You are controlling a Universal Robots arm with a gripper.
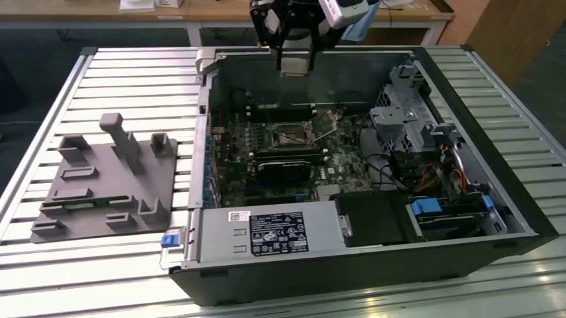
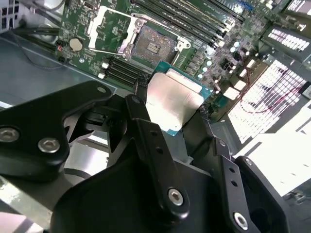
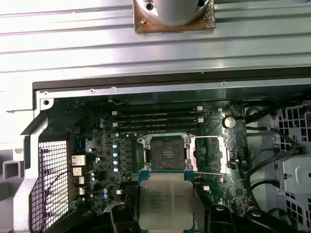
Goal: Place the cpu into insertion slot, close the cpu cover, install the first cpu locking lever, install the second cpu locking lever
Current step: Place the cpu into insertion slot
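Silver-grey cpu (image 3: pixel 165 201) is clamped between the gripper (image 1: pixel 295 66) fingers, metal top showing in both wrist views. The gripper hangs over one wall of the open computer case (image 1: pixel 354 278), above the board. Insertion slot (image 3: pixel 166 154) sits bare with its dark centre exposed. The cpu cover (image 3: pixel 190 154) is flipped open just beside it. Memory slots (image 3: pixel 158 119) run along another side of the slot. Black module (image 1: pixel 283 165) is near the slot, power supply box (image 1: pixel 265 235) well apart. Grey fixture plate (image 1: pixel 106 179) sits on the slatted surface (image 1: pixel 132 73), on the exterior view's left of the case.
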